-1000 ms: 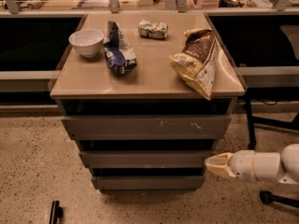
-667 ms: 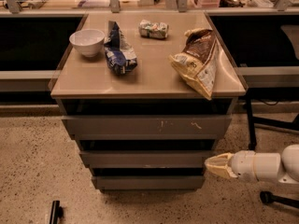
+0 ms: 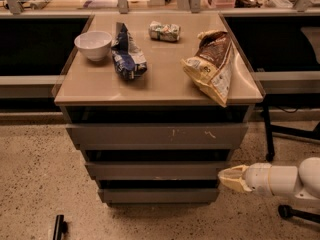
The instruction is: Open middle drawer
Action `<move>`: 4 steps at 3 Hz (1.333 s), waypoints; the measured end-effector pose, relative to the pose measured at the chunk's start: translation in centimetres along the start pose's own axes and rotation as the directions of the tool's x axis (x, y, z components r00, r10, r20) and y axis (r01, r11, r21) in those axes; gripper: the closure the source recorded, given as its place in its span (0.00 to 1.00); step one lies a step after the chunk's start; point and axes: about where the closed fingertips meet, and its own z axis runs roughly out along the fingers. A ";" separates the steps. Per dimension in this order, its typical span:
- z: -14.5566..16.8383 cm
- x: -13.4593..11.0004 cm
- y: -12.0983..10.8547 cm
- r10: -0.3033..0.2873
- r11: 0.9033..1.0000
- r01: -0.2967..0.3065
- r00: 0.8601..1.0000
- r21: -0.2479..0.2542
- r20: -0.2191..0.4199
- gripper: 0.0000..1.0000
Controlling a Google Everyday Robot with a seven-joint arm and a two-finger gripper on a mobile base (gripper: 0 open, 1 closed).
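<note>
A white bowl [image 3: 93, 44], blue bag [image 3: 128, 59], small packet [image 3: 164, 31] and brown chip bag [image 3: 212, 66] lie on the tabletop [image 3: 165, 74].

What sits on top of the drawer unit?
A white bowl, a blue packet, a wrapped snack and a brown chip bag. Drawer interiors are hidden. The gripper is at the right end of the middle drawer.

On the counter [image 3: 160, 86]: bowl [image 3: 93, 45] at 10 o'clock, a bag [image 3: 128, 59] beside it, a packet [image 3: 164, 31] at 12, a 2nd bag [image 3: 212, 66] at 3. The gripper [image 3: 231, 178] (low down) lies at the middle drawer [image 3: 155, 171]'s 3 o'clock.
</note>
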 end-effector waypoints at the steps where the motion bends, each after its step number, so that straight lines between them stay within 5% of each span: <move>1: 2.9 2.1 0.4 0.043 0.996 -0.043 0.999 0.072 0.004 1.00; 3: 5.2 3.1 -2.1 0.062 0.969 -0.069 0.997 0.238 0.038 1.00; 4: 5.2 3.1 -2.1 0.062 0.969 -0.069 0.997 0.238 0.038 1.00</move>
